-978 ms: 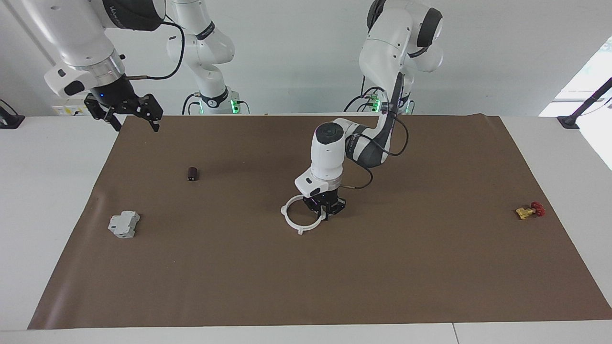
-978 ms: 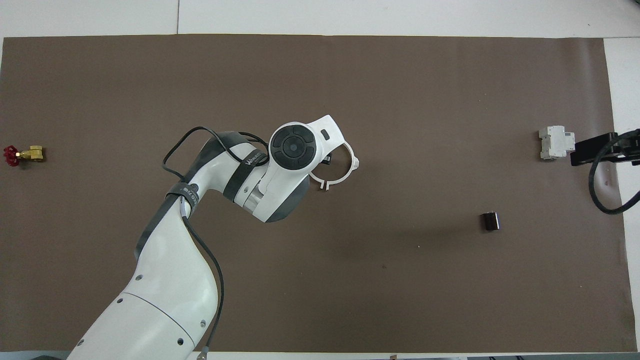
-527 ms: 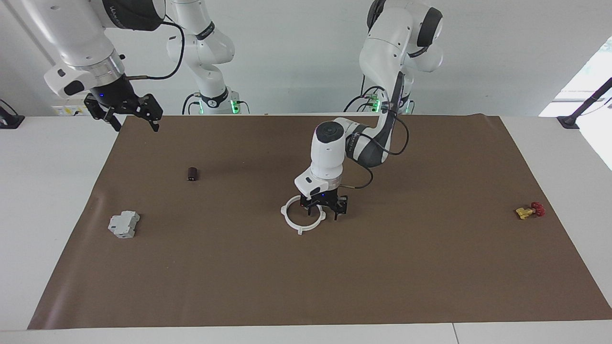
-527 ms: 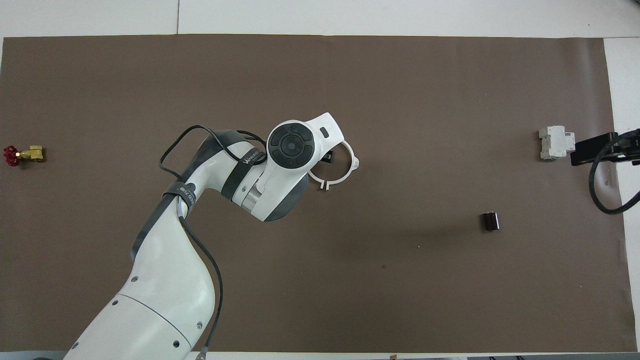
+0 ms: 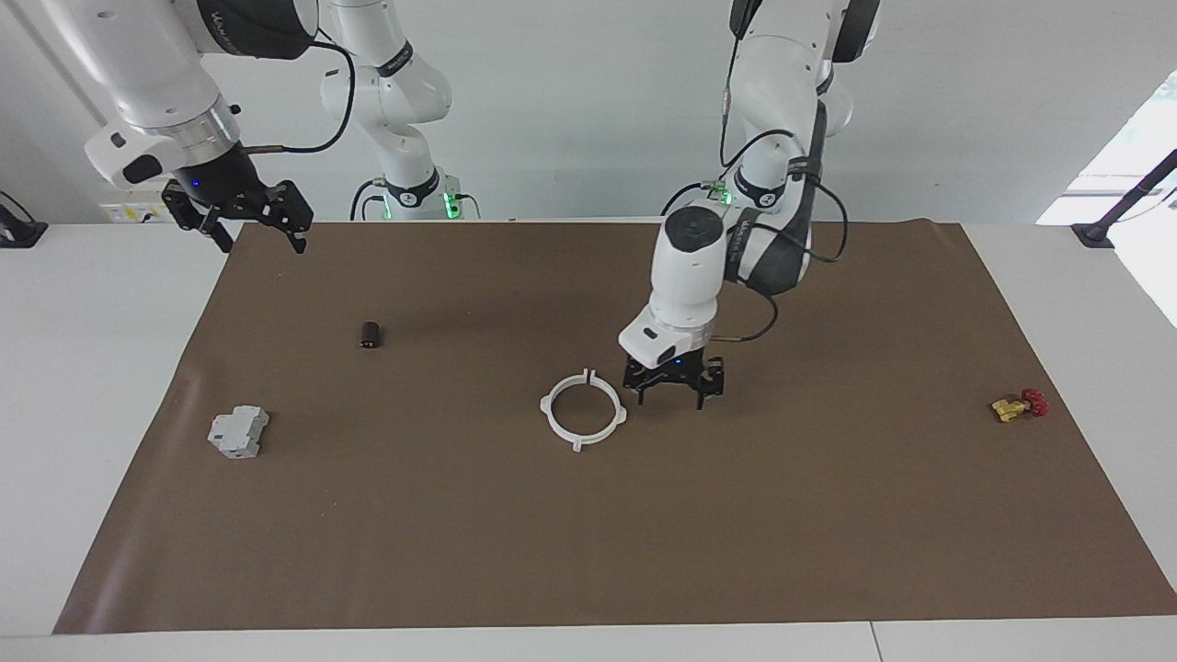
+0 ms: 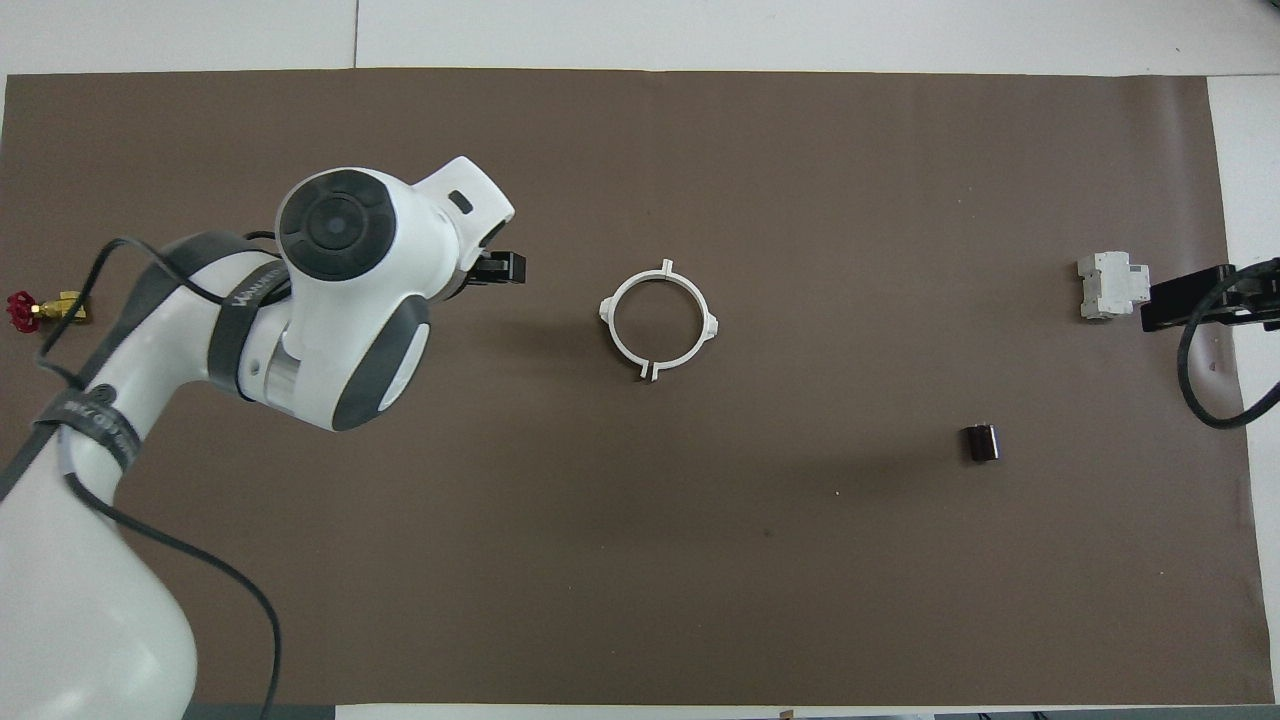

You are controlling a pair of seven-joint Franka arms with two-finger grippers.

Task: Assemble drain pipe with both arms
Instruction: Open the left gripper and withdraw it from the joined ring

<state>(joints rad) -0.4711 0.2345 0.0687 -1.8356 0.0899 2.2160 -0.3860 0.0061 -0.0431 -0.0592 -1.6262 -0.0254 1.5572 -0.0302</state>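
The drain pipe lies flat on the brown mat near its middle, its two white arcs joined into one ring with small tabs; it also shows in the overhead view. My left gripper is open and empty, a little above the mat beside the ring, toward the left arm's end, apart from it. In the overhead view the left gripper is mostly hidden under its wrist. My right gripper is open and empty, raised over the mat's edge at the right arm's end, and waits there.
A grey boxy block and a small dark cylinder lie toward the right arm's end. A small yellow piece with a red knob lies toward the left arm's end.
My left gripper opened, let go of the ring, rose and moved away toward the left arm's end. The ring stayed in place. The right arm has not moved.
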